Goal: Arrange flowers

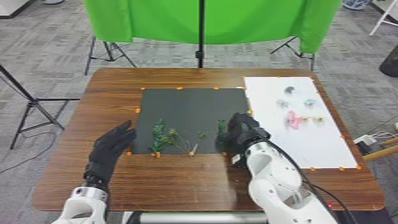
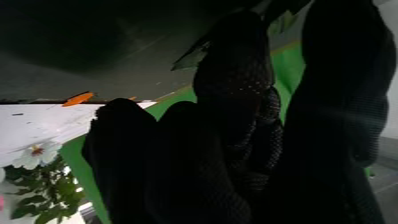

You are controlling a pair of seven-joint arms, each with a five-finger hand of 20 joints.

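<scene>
The brown table (image 1: 111, 85) fills the middle of the head view. On its left side is the left hand (image 1: 112, 145). It is just beside the dark mat, and its fingers are open and mostly straight.

Next comes the dark mat (image 1: 195, 102), in the middle of the frame. Low on its left part is a tall leafy green stem (image 1: 159, 134). Just right of that, a thin branchy stem (image 1: 181, 142) leans on the mat. Then there is a small green sprig (image 1: 202, 135). Near the mat's right edge is another leafy green piece (image 1: 222, 127), right beside the right hand (image 1: 242, 131). That hand is closed, but I can't tell if it is gripping the green piece. In the right wrist view, some pointy leaves (image 2: 191, 57) are close by the hand.

At the right of the frame is the white board (image 1: 284, 147). It has a dark little flower (image 1: 289, 90) up high, two pale blue ones (image 1: 282, 103) under it, and a pink flower (image 1: 293, 120) with small yellowish ones (image 1: 319, 119) to its right.
</scene>
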